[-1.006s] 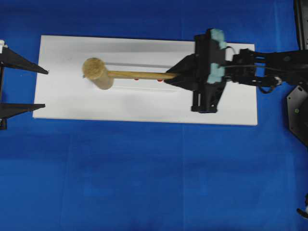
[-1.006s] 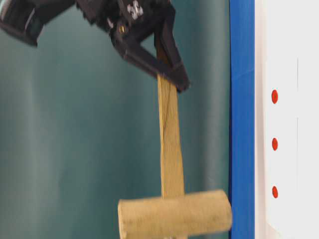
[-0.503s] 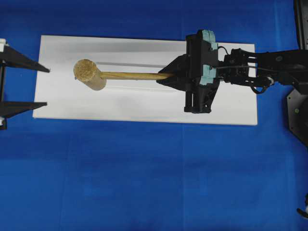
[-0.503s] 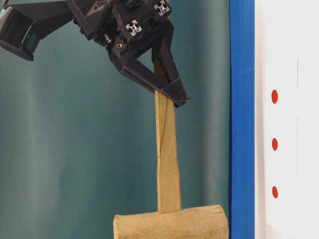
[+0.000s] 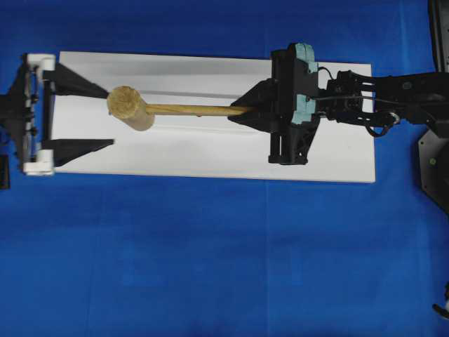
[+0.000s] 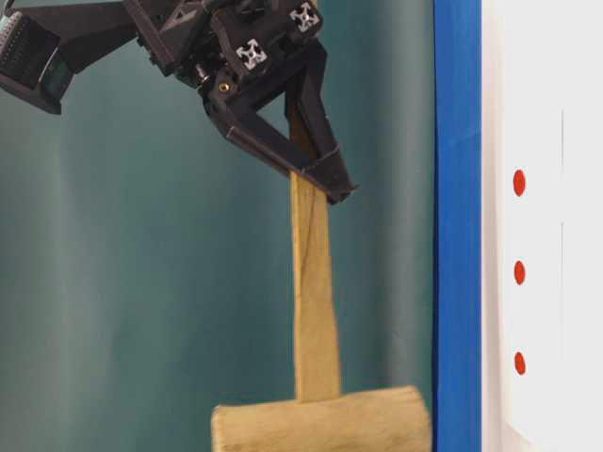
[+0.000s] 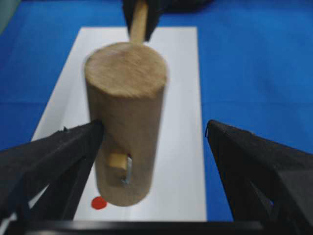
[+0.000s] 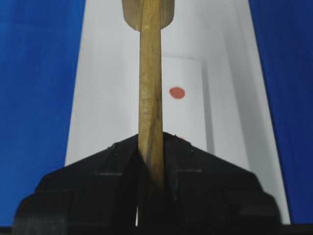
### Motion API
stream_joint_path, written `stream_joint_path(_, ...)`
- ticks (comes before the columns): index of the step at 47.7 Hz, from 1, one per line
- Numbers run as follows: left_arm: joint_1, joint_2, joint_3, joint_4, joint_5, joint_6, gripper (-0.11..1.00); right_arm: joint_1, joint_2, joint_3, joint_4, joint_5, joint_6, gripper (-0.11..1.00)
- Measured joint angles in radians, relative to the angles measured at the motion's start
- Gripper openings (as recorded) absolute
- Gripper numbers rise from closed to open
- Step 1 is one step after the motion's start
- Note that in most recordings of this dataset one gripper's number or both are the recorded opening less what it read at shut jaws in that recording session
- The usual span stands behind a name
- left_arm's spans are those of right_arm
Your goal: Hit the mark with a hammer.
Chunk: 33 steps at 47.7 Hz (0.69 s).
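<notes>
Reading from the left, the left hand (image 5: 77, 112) is seen spread wide, its fingertips only just reaching the hammer's (image 5: 133, 109) head above the white block (image 5: 210, 151). The hammer is judged stiff, light, head-heavy; its flat handle end is clamped by the right hand (image 5: 242, 112). The mark (image 6: 519, 273) lies uncovered. No writing can be read.

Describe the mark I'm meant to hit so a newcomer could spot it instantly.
Find the white block on the blue table cover. Three small red dots run in a row along it; the mark is the middle dot, with a matching red dot on either side.
</notes>
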Motion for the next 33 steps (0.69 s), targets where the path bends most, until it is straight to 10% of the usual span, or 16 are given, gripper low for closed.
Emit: stream_joint_path(33, 0.012, 0.202, -0.133, 0.003, -0.008, 0.000, 0.93, 0.009, 0.002, 0.000, -0.003, -0.009, -0.003, 0.02)
